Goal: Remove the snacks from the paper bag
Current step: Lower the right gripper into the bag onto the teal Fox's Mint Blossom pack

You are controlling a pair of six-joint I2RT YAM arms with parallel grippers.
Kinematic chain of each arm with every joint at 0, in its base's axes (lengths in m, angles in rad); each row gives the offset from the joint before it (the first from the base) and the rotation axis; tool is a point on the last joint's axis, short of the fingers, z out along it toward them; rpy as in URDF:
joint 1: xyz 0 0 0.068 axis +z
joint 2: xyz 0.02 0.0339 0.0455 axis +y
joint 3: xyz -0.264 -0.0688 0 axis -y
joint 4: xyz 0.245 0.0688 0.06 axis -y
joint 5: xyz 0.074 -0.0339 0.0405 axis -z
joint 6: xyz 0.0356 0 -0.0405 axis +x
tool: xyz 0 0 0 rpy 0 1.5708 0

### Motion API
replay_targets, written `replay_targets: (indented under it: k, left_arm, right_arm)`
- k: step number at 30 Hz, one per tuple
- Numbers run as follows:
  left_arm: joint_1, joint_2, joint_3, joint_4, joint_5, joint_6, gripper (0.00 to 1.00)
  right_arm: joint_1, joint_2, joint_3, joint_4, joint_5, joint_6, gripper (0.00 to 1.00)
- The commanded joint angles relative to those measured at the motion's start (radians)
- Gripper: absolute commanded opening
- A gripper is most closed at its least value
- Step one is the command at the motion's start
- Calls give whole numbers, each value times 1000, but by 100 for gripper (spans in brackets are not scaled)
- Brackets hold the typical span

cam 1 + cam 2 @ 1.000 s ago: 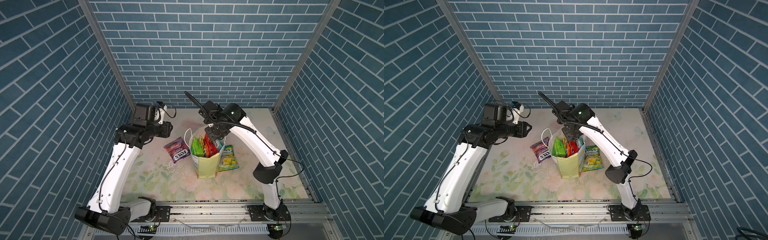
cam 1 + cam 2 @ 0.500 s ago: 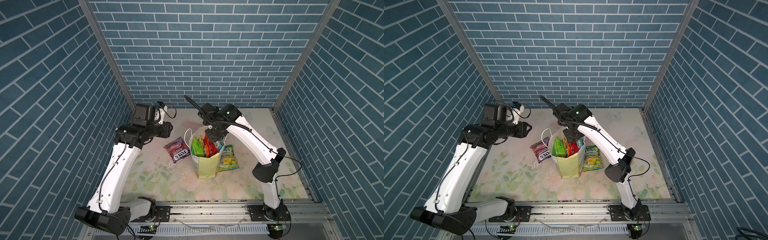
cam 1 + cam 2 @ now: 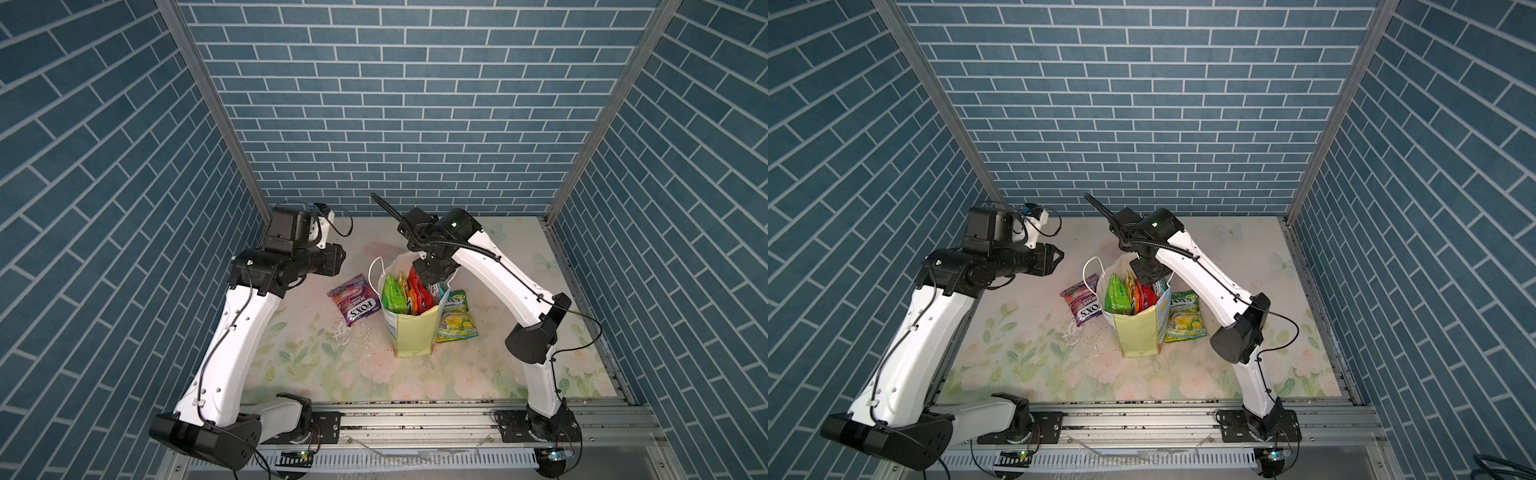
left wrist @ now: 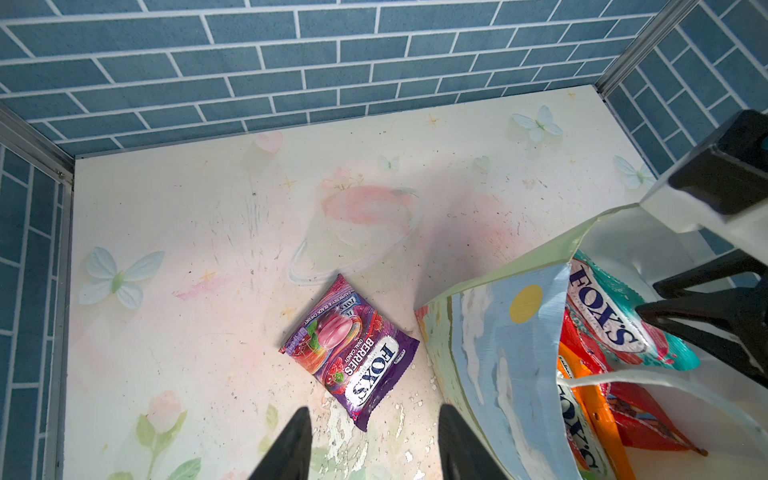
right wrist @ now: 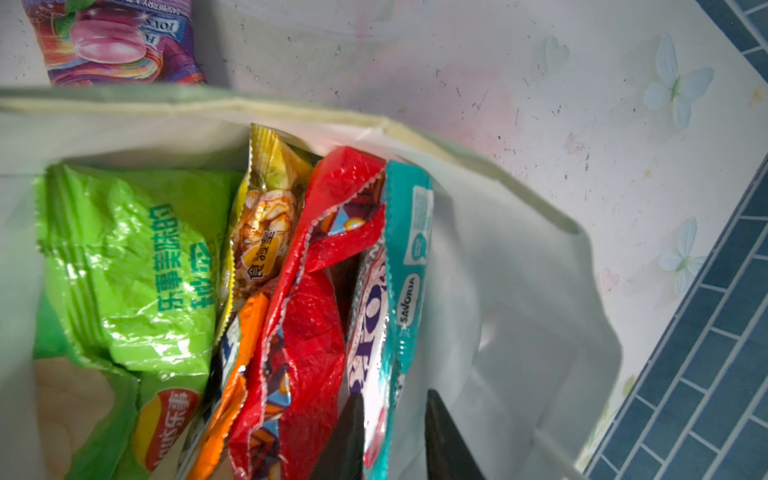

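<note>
Mid-frame, your paper bag [image 3: 411,332] holds packets [image 3: 395,291]. Right claw [image 5: 394,392] stands apart astride the teal packet [image 5: 409,249]; left claw [image 4: 375,407] apart too.

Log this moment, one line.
right gripper in paper bag, astride teal FOX'S pack | left gripper open | purple pack, yellow-green pack out

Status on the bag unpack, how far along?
Done: purple FOX'S pack and yellow-green FOX'S pack lie on the table beside the paper bag. In hand: right hand is inside the bag, jaws open astride the teal FOX'S pack, not clamped yet; left hand hovers open, empty. Left: that pack, red pack, orange pack, yellow pack, green chip bag, all in the bag.
</note>
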Motion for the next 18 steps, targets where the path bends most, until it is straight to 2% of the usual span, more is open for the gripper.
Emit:
replay_targets:
  k: [1, 18]
  left_arm:
    - [5, -4, 14, -17, 3, 7, 51]
    - [5, -3, 13, -19, -1, 6, 51]
  right_arm:
    - [-9, 11, -16, -45, -16, 23, 27]
    - [-18, 28, -47, -8, -44, 7, 22]
